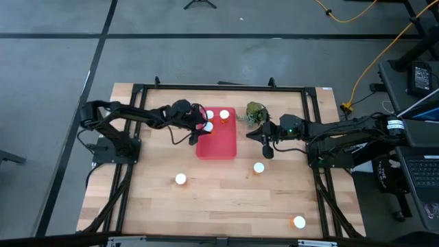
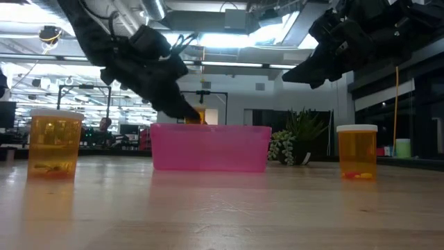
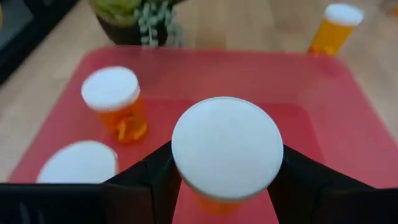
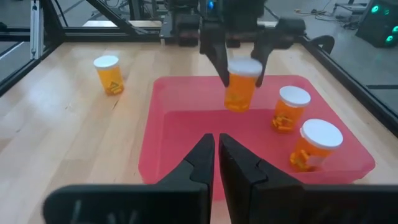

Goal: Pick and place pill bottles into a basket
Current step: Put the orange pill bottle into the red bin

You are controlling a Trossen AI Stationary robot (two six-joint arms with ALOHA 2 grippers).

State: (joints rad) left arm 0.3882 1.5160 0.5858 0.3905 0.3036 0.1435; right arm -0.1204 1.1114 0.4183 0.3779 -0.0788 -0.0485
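Nearest the desk's front edge, far from the basket [image 1: 217, 145], one pill bottle [image 1: 299, 221] stood alone at the right corner. Closer to the basket, two more loose bottles stood on the bare desk [image 1: 226, 199]: one [image 1: 180, 179] off the basket's front left corner, another [image 1: 258, 167] off its front right corner.

Just right of the basket, the right claw [image 1: 268, 145] hovered with its fingers nearly touching, holding nothing.

Over the basket's left part, the left claw [image 4: 239, 57] was clamped on a pill bottle [image 4: 240, 85] just under its white cap, the bottle hanging above the red floor rather than resting on it. Two bottles [image 4: 290, 108] [image 4: 314, 144] already stood inside, towards the basket's far end. Beyond the basket's far right corner sat a small green plant [image 1: 254, 112].

The risk, judging from this, lay in the release. Dropped from that height, the bottle could bounce or tip onto its side and roll into the standing pair. A lower release would steady it, but the claw's fingers might then brush the nearest standing bottle and topple it.
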